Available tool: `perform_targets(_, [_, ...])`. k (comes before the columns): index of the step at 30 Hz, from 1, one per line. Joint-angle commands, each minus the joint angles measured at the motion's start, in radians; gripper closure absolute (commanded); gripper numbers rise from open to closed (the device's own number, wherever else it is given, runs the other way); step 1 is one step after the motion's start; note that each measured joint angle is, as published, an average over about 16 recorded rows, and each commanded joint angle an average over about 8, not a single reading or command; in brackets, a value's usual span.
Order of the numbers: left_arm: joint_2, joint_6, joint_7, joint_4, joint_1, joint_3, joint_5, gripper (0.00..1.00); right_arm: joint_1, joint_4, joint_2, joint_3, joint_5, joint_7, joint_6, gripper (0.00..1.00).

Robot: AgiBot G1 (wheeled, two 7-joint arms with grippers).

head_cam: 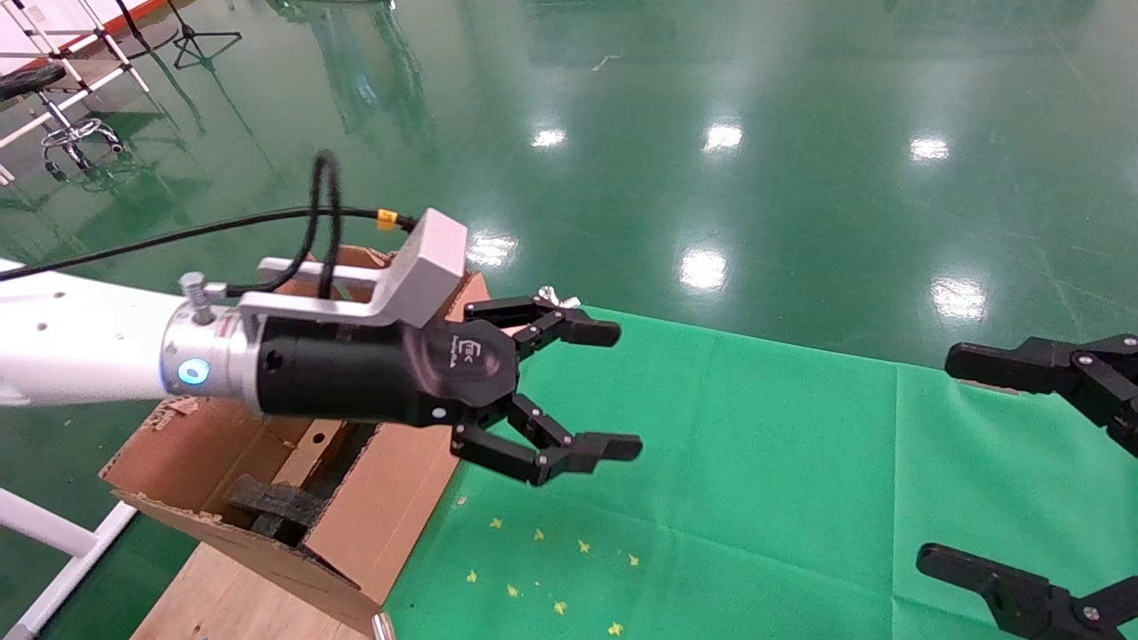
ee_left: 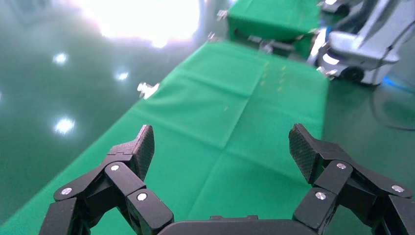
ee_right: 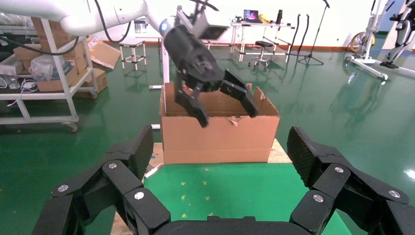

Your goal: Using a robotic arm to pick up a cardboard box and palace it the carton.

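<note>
1. Nearest, at 4 to 5 o'clock in the head view: right gripper (head_cam: 1022, 462), parked at the edge of the green cloth (head_cam: 756, 462); jaws spread wide, nothing between them; same wide spread in its own wrist view.
2. Just beyond, at centre: left gripper (head_cam: 613, 391) on the white robotic arm (head_cam: 80, 351), hovering over the cloth's 9 o'clock edge; jaws open and empty; fingertips (ee_left: 142, 147) apart over bare cloth in the left wrist view.
3. At 8 o'clock, below and behind that arm: carton (head_cam: 373, 498), flaps ragged, dark foam block (head_cam: 271, 502) inside; seen from the right wrist as a plain brown wall (ee_right: 218, 139) with the left gripper (ee_right: 220, 103) in front of its rim.
4. Cardboard box: whereabouts not to be told; nor whether the carton itself is meant.
5. Handling, as a judgement: probably light, stiff-sided, easily dented; best pinched across two opposite side walls, mid-height.
6. Writing: small pale logo on the left gripper body (head_cam: 467, 351), illegible; no labels readable on the carton.
7. Farthest: glossy green floor (head_cam: 711, 133).
</note>
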Motion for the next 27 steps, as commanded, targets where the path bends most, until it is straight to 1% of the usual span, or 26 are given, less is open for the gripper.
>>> perform_targets(1, [0.0,0.011,0.02,-0.021,0.031,-0.037,-0.024,0.0,0.0,0.0,0.0,0.0,0.0,0.0,0.0,0.0])
perform_targets(10, [0.001,0.061,0.11,-0.117,0.176,-0.206,-0.137,0.0,0.0,0.0,0.0,0.0,0.0,0.0,0.0,0.0])
perform_targets(16, [0.001,0.086,0.152,-0.165,0.248,-0.292,-0.193,0.0,0.0,0.0,0.0,0.0,0.0,0.0,0.0,0.0])
perform_targets(20, [0.001,0.092,0.157,-0.175,0.263,-0.309,-0.206,0.0,0.0,0.0,0.0,0.0,0.0,0.0,0.0,0.0])
perform_targets(27, [0.001,0.088,0.151,-0.166,0.25,-0.293,-0.196,0.0,0.0,0.0,0.0,0.0,0.0,0.0,0.0,0.0])
